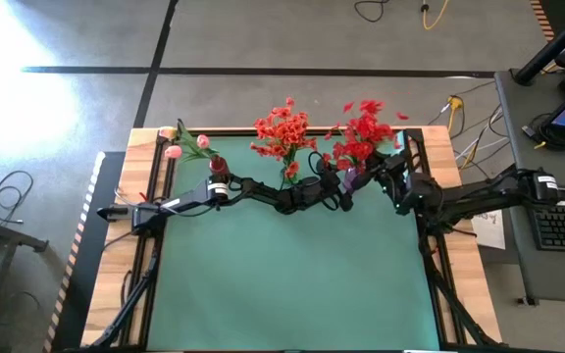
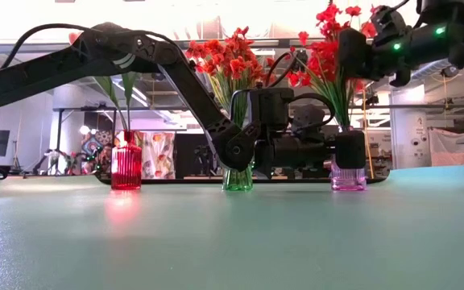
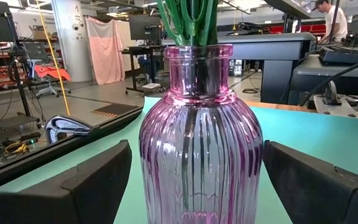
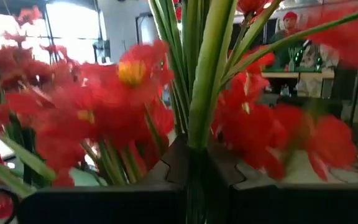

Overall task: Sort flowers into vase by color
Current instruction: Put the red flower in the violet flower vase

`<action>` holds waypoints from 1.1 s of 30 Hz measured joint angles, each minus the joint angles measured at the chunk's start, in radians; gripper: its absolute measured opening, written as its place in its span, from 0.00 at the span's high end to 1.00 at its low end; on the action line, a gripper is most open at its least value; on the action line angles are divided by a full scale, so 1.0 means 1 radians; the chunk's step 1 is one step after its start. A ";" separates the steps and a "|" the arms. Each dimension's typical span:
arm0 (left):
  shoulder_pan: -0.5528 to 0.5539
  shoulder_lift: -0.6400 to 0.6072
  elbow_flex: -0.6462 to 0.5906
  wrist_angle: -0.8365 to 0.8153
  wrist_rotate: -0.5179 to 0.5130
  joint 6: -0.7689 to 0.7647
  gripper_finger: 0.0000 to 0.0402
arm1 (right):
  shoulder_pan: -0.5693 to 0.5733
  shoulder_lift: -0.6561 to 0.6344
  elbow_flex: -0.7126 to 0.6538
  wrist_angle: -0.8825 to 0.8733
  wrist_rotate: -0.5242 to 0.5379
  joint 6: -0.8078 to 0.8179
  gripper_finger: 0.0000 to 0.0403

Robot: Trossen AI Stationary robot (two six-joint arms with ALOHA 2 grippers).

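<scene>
green table mat [image 1: 292, 284] fills lower frame | deep red flowers [image 1: 363, 135] upper right of centre, in ribbed pink glass vase [image 3: 199, 134] | my left gripper [image 3: 194, 180] spread wide, one finger each side of that vase | my right gripper [image 4: 191, 163] pinched tight on their green stems [image 4: 199, 74]

No words, labels, brands, numbers or signs can be read in any of the views.
</scene>
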 joint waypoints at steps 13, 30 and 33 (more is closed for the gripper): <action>0.000 0.000 0.000 -0.009 0.000 0.000 0.14 | 0.006 -0.006 0.000 -0.015 0.000 0.018 0.77; 0.000 0.000 -0.001 -0.018 0.000 0.000 0.14 | 0.066 -0.055 0.011 -0.105 0.054 0.027 0.62; 0.000 0.000 -0.001 -0.024 0.000 0.000 0.14 | 0.068 -0.058 0.011 -0.207 0.053 0.084 0.64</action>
